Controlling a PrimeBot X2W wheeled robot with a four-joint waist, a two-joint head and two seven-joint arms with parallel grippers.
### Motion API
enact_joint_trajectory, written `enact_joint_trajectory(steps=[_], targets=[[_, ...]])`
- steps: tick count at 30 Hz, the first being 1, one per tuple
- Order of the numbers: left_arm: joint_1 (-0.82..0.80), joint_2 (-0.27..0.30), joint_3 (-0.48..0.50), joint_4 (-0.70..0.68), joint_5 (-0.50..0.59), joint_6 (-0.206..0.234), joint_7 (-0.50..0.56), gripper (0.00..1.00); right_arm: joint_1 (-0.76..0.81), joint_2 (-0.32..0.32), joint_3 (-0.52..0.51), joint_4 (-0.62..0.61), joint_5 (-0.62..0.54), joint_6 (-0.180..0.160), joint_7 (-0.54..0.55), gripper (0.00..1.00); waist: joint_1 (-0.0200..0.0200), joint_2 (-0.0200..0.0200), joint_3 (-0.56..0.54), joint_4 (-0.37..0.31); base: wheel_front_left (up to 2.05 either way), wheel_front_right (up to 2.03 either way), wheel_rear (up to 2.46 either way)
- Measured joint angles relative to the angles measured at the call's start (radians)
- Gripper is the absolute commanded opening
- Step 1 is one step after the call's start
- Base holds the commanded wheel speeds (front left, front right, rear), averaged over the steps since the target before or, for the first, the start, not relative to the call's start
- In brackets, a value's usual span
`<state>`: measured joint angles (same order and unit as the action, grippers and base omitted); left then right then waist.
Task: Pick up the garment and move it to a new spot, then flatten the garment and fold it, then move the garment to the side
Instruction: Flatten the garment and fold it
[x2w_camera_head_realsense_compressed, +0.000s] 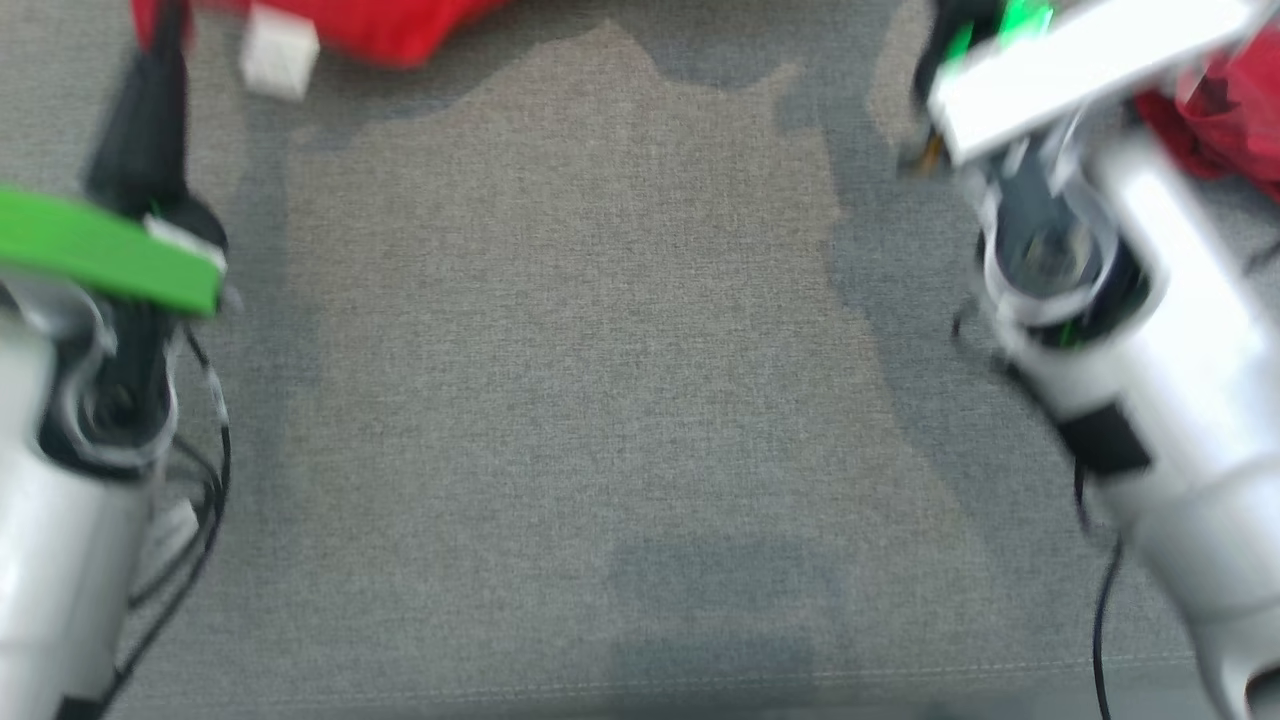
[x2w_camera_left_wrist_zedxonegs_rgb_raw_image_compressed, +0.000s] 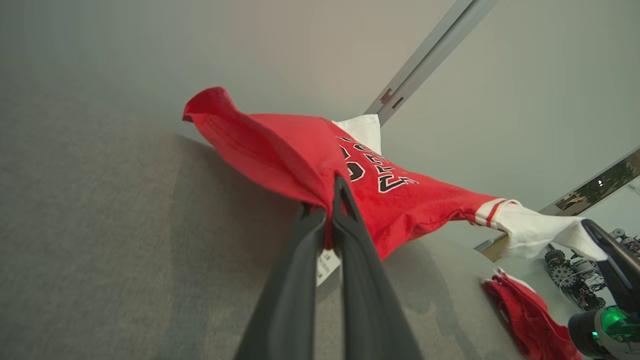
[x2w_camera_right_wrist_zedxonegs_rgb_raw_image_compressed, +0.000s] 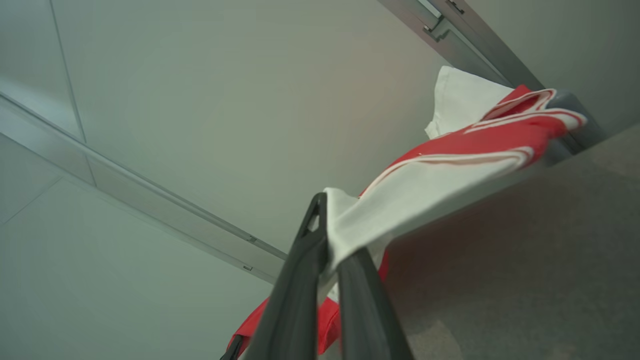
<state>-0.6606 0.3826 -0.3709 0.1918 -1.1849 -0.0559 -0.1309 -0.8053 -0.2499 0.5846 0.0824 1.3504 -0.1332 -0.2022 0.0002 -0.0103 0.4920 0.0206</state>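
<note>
Over the far edge of the grey fabric surface (x2w_camera_head_realsense_compressed: 600, 350) the red jersey (x2w_camera_left_wrist_zedxonegs_rgb_raw_image_compressed: 300, 150) hangs stretched in the air. The left claw (x2w_camera_left_wrist_zedxonegs_rgb_raw_image_compressed: 331, 200) is clamped on its red edge and the right claw (x2w_camera_right_wrist_zedxonegs_rgb_raw_image_compressed: 330, 235) on its white sleeve. This looks like the moving step. Next, both arms should lower it evenly and taut so it lands flat.

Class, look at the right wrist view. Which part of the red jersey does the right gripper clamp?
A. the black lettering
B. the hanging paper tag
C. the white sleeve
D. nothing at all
C: the right gripper is shut on the white sleeve of the red jersey, while the left gripper pinches the red body beside the paper tag.
</note>
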Motion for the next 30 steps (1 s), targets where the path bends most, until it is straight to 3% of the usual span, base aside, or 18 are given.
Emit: enact_joint_trajectory(steps=[2,5,9,14,21,30], targets=[[0.078,-0.018,0.011,0.080,-0.017,-0.007,-0.038,0.00,0.139,0.002,0.009,0.060,0.022,0.004,-0.009,0.00,0.0000,0.0000,0.006,-0.007,0.00,0.00,0.00],[0.164,-0.024,0.012,0.171,-0.055,-0.024,-0.056,0.00,0.260,0.005,0.004,0.126,0.056,0.039,-0.019,0.00,0.0000,0.0000,-0.002,-0.016,0.00,0.00,0.00],[0.214,-0.028,0.018,0.222,-0.095,-0.046,-0.072,0.00,0.306,0.005,0.004,0.154,0.077,0.101,-0.027,0.00,-0.0001,0.0000,-0.032,-0.024,0.00,0.00,0.00],[0.246,-0.042,0.011,0.247,-0.160,-0.060,-0.034,0.00,0.373,-0.042,0.023,0.170,0.095,0.162,-0.007,0.00,-0.0001,0.0000,-0.084,-0.028,0.00,0.00,0.00],[0.320,-0.035,-0.060,0.209,-0.204,-0.067,0.082,0.00,0.480,-0.151,0.030,0.160,0.134,0.210,0.059,0.00,-0.0002,0.0000,-0.169,-0.019,0.00,0.00,0.00],[0.471,-0.015,-0.124,0.148,-0.201,-0.067,0.118,0.00,0.705,-0.249,0.010,0.129,0.175,0.213,0.052,0.00,-0.0002,0.0000,-0.270,0.011,0.00,0.00,0.00]])
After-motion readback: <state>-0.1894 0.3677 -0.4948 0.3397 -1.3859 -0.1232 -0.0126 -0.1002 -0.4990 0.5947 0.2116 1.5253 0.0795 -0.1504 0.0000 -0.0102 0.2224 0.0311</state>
